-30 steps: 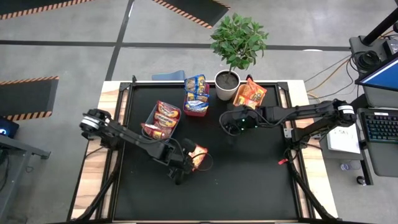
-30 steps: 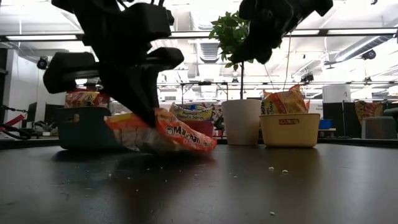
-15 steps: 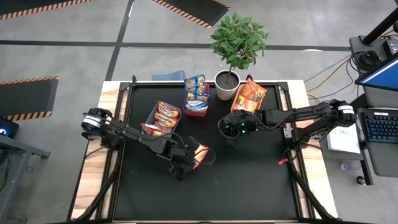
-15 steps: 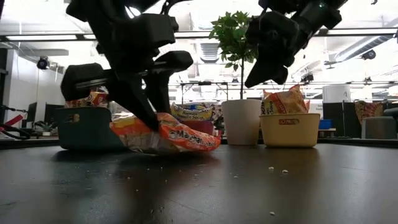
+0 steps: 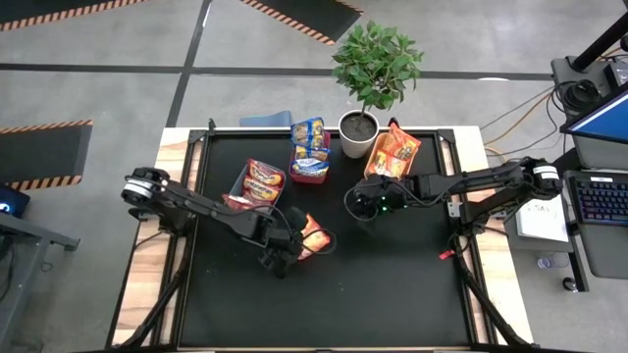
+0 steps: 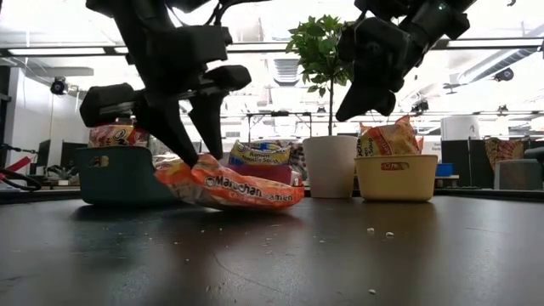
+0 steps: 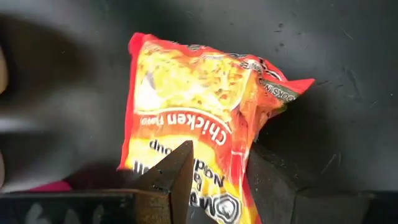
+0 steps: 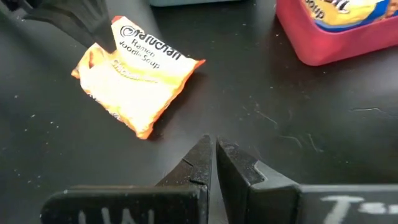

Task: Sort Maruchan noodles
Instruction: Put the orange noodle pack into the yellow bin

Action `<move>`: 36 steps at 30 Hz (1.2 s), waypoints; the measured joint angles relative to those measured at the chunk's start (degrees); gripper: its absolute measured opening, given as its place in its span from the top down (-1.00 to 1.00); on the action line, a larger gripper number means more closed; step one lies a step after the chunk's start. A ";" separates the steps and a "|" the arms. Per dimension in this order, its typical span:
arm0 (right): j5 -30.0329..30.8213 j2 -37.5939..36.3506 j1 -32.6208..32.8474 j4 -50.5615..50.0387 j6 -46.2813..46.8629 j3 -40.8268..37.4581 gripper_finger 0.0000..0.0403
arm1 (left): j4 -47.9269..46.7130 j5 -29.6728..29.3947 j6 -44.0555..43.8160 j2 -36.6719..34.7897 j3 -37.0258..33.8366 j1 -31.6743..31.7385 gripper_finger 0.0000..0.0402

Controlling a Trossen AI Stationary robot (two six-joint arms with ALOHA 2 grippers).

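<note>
One orange Maruchan noodles packet (image 5: 313, 237) (image 7: 193, 118) (image 8: 137, 78) lies flat on the black table near its middle. My left gripper (image 6: 199, 158) (image 7: 219, 163) is open and points steeply down over the packet's near end, one finger on each side of it. My right gripper (image 8: 214, 157) (image 5: 357, 205) is shut on nothing and hangs above the table (image 5: 412, 284) to the right of the packet. More noodle packets sit in the bins at the far side. My left gripper's fingers (image 7: 176, 175) straddle the printed end of the orange packet (image 7: 217, 186) from above. The packet rests on the table under them. Whether the fingers touch it, I cannot tell.
At the far side stand a teal bin (image 5: 238, 182) with red-maroon packets, a red bin (image 5: 310, 176) with blue-yellow packets, a white potted plant (image 5: 358, 128) and a cream bin (image 6: 395, 178) with orange packets. The near half of the table shows bare black surface.
My left gripper has opened and let go of the orange packet, rolling a little at the wrist; the packet now lies flatter on the table. My right gripper has come down toward the table, rolled, and stayed shut.
</note>
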 joint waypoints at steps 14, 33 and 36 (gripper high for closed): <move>0.31 0.00 -0.02 0.17 -0.76 0.00 0.94 | -7.43 -0.17 -10.84 -1.94 0.00 0.22 0.37; 0.30 0.00 -0.02 0.36 -1.01 -0.02 0.94 | -1.03 5.83 -8.16 -2.38 -0.06 3.35 0.54; 0.30 0.00 -0.02 0.35 -1.03 -0.02 0.94 | 1.00 5.83 -8.16 -0.75 -0.20 5.17 0.61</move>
